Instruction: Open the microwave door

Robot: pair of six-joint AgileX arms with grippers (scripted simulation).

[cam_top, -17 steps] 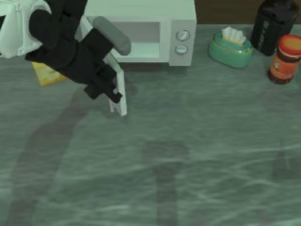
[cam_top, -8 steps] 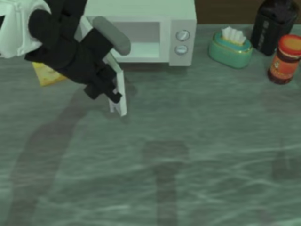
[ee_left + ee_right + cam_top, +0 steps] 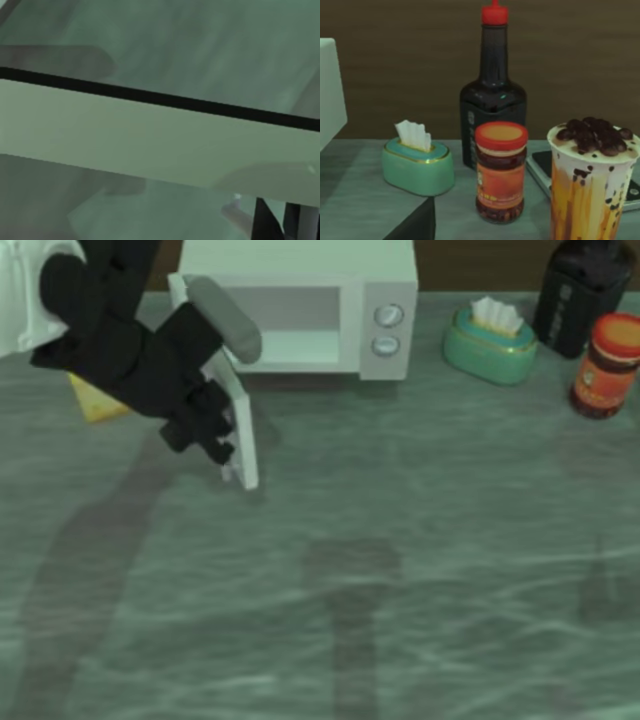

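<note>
Left gripper (image 3: 222, 445) sits at the free edge of the microwave door (image 3: 238, 410), left part of the table, in front of the microwave (image 3: 300, 300). Door is swung well out from the cavity, hinged at the oven's left front corner, edge-on to the top camera. Step in hand: swinging the door wider. To do it well, I'd judge the wrist should follow an arc about the hinge rather than a straight pull, so the fingers don't slide off the thin edge, and keep clear of the yellow object (image 3: 95, 400) just beside the arm.

Hand state: fingertips are at the door's outer edge and look closed onto it, but the black arm covers the contact, so the grip is probably there rather than certain. Left wrist view shows the pale door panel (image 3: 150, 145) crossing the middle of the frame with a dark strip along one side; dark fingertips show at the bottom right, at the panel's edge.

Further right: the two knobs (image 3: 388, 316) on the oven's panel, then green tissue box (image 3: 488, 340), dark sauce bottle (image 3: 585, 290), red-lidded jar (image 3: 606, 365), all well apart from the door. Right arm not in the top view; its wrist camera faces those items and a bubble-tea cup (image 3: 590, 180).
</note>
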